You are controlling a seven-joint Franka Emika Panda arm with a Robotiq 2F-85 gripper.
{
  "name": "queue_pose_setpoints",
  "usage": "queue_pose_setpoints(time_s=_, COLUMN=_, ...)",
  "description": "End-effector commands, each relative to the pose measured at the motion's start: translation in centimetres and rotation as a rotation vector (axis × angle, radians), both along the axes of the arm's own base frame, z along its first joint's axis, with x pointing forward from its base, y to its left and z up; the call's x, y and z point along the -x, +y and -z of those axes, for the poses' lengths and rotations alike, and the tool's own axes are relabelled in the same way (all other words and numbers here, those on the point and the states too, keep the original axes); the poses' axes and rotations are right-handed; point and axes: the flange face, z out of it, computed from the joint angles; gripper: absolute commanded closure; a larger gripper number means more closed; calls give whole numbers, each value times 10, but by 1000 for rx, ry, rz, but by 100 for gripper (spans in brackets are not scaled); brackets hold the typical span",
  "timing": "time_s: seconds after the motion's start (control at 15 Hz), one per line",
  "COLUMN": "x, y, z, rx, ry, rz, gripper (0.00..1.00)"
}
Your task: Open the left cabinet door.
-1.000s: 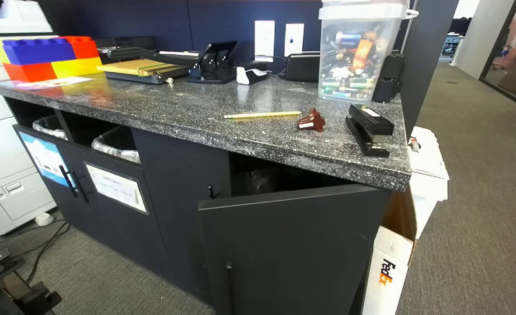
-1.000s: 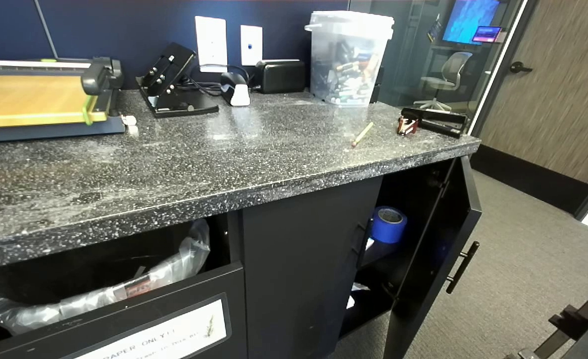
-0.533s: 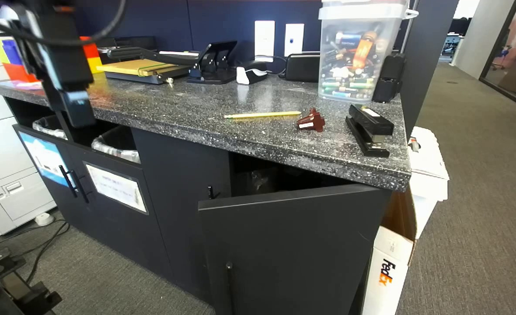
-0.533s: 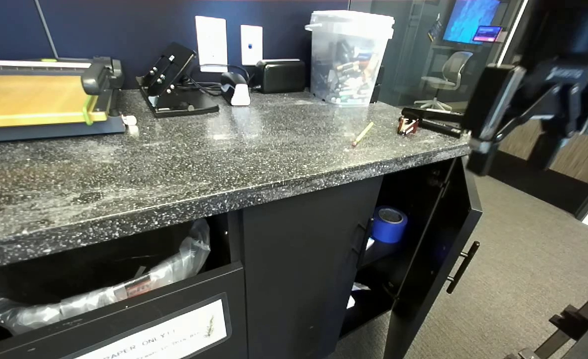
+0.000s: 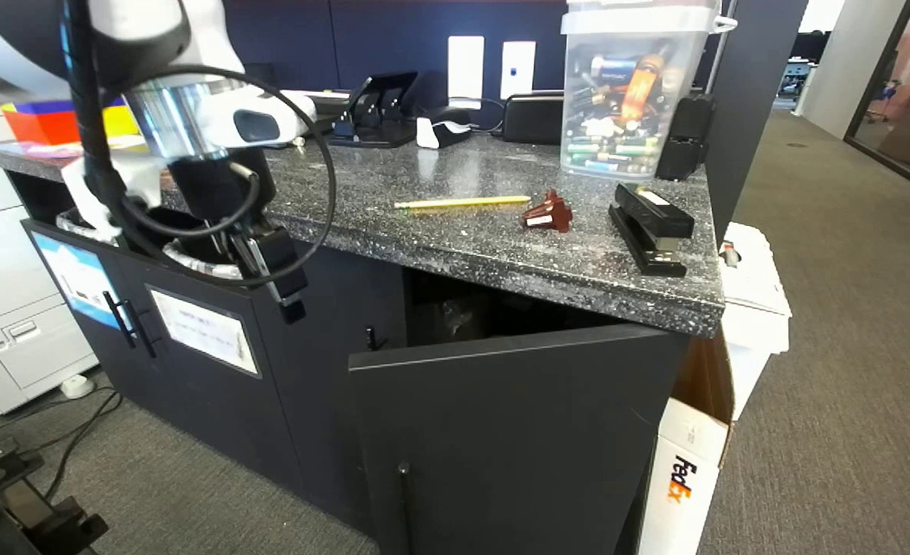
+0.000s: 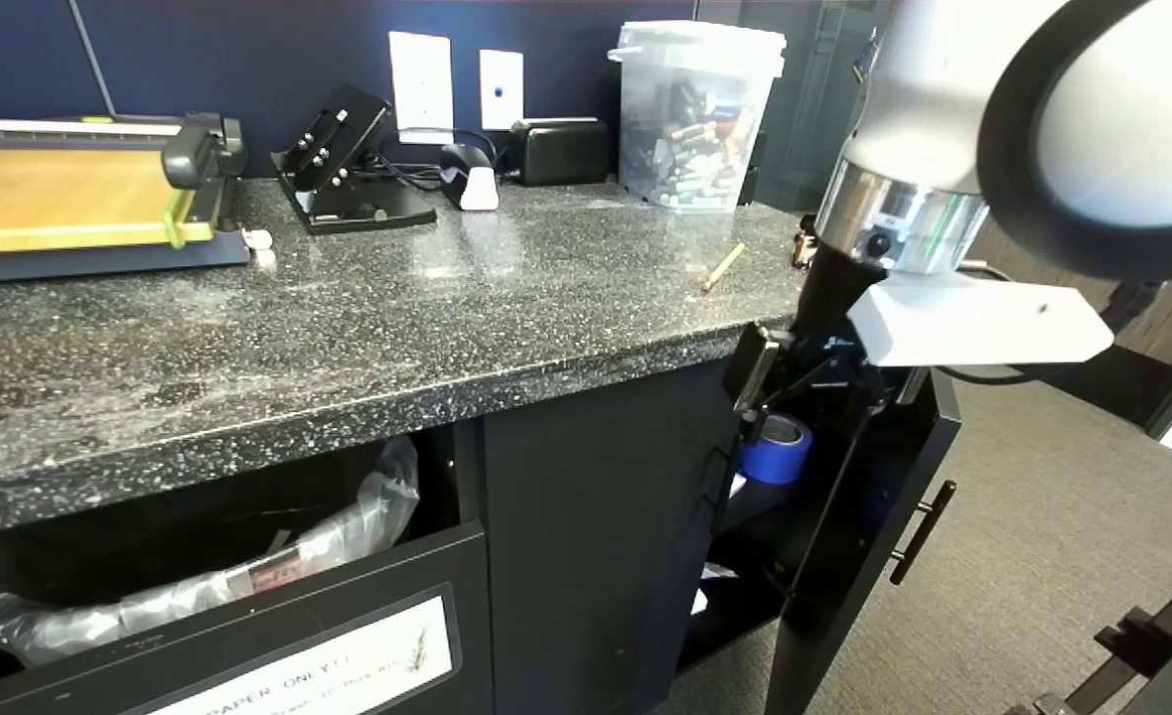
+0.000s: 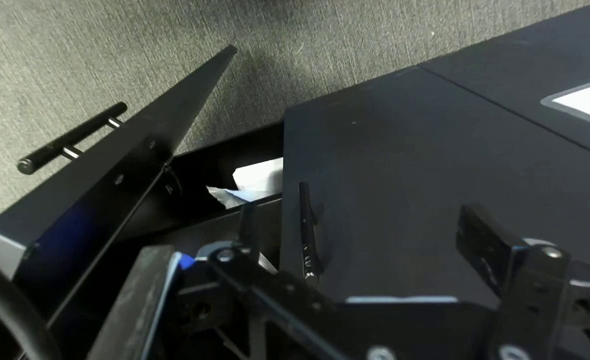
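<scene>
1. Speckled countertop (image 6: 348,328): broad, with pale smudges.
2. Left cabinet door (image 7: 400,175): under the countertop, closed, next to the right door (image 5: 517,432).
3. That right door — swung outward at an angle.
4. Gripper (image 7: 362,220): near the left cabinet door, jaws spread well apart.
5. Black pull (image 7: 305,220): vertical on the left cabinet door — between the parted jaws as the wrist view sees it.
6. Staple remover (image 5: 549,213): on the countertop.
</scene>
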Motion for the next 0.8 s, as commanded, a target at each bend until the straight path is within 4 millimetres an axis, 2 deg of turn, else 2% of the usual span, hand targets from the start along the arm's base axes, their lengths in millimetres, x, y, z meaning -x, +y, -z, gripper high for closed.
queue_pose_setpoints(time_s=0.0, x=-29, y=2, z=35, rx=34, ry=-61, rz=26, gripper=0)
queue_pose_setpoints(time_s=0.47, x=-44, y=-1, z=96, rx=103, ry=-138, rz=39, gripper=0)
queue_pose_setpoints(time_s=0.73, x=-51, y=-4, z=117, rx=121, ry=-188, rz=55, gripper=0)
